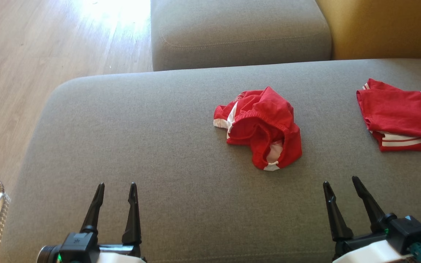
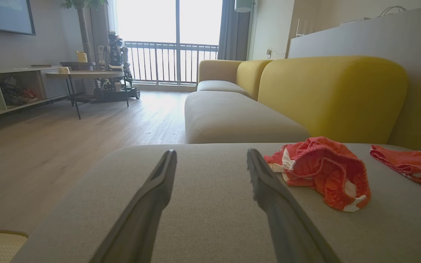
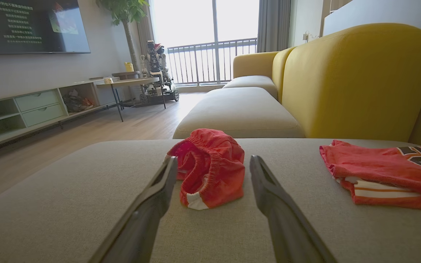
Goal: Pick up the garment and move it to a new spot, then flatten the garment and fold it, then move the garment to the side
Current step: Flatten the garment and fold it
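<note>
Garment [image 1: 260,128] is a crumpled pair of red shorts, sitting mid-cushion on the grey sofa seat [image 1: 141,138], a folded red jersey [image 1: 400,113] off to its right. Left gripper [image 1: 117,187] and right gripper [image 1: 340,180] both hang at the near edge, fingers spread, gripping nothing.

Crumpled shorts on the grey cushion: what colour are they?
The shorts are red with white trim, clearest in the head view.
</note>
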Controlling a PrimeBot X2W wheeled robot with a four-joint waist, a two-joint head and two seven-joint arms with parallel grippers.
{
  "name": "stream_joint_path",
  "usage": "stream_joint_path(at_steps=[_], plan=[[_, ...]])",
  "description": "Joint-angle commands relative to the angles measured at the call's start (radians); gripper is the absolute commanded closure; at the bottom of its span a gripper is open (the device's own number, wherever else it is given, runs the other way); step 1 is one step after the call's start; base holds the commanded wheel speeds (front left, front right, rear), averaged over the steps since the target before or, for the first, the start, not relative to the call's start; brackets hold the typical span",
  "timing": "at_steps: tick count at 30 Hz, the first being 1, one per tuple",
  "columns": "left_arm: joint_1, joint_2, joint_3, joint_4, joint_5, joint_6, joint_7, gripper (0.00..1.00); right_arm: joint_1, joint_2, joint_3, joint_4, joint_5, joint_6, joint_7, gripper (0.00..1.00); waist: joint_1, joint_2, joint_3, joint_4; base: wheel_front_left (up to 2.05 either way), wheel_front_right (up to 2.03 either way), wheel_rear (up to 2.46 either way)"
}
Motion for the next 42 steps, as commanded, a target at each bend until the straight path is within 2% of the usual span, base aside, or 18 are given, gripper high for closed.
stream_joint_path(at_steps=[1, 27, 30, 34, 35, 36, 38, 42], plan=[[-0.06, -0.009, 0.023, -0.028, 0.0, 0.004, -0.005, 0.0, -0.04, -0.01, 0.017, -0.034, 0.007, 0.0, -0.007, 0.0, 0.0001, 0.0, 0.0, 0.002, 0.0, 0.0, 0.0], [-0.061, -0.009, 0.007, -0.015, 0.048, 0.012, -0.005, 0.0, -0.048, -0.01, 0.028, -0.032, 0.037, 0.0, -0.007, 0.0, 0.0001, 0.0, 0.01, -0.005, 0.0, 0.0, 0.0], [-0.08, 0.017, -0.029, 0.007, 0.103, -0.011, -0.005, 0.0, -0.053, -0.01, 0.025, -0.034, 0.036, 0.0, -0.007, 0.0, 0.0001, 0.0, 0.026, -0.014, 0.0, 0.0, 0.0], [-0.144, 0.036, -0.125, 0.122, 0.133, -0.088, -0.005, 0.0, -0.072, -0.01, 0.038, -0.04, 0.033, 0.0, -0.007, 0.0, 0.0001, 0.0, 0.061, -0.037, 0.0, 0.0, 0.0], [-0.174, 0.034, -0.144, 0.153, 0.134, -0.105, -0.005, 0.0, -0.079, -0.01, 0.045, -0.042, 0.036, 0.0, -0.007, 0.0, 0.0001, 0.0, 0.071, -0.047, 0.0, 0.0, 0.0], [-0.243, 0.03, -0.19, 0.202, 0.148, -0.143, -0.005, 0.0, -0.094, -0.01, 0.058, -0.05, 0.043, 0.0, -0.007, 0.0, 0.0001, 0.0, 0.097, -0.068, 0.0, 0.0, 0.0], [-0.321, 0.023, -0.239, 0.25, 0.166, -0.178, -0.005, 0.0, -0.112, -0.01, 0.064, -0.062, 0.046, 0.0, -0.007, 0.0, 0.0001, 0.0, 0.134, -0.087, 0.0, 0.0, 0.0], [-0.49, 0.014, -0.348, 0.361, 0.209, -0.227, -0.005, 0.0, -0.158, -0.01, 0.074, -0.077, 0.05, 0.0, -0.007, 0.0, 0.0001, 0.0, 0.205, -0.13, 0.0, 0.0, 0.0]])
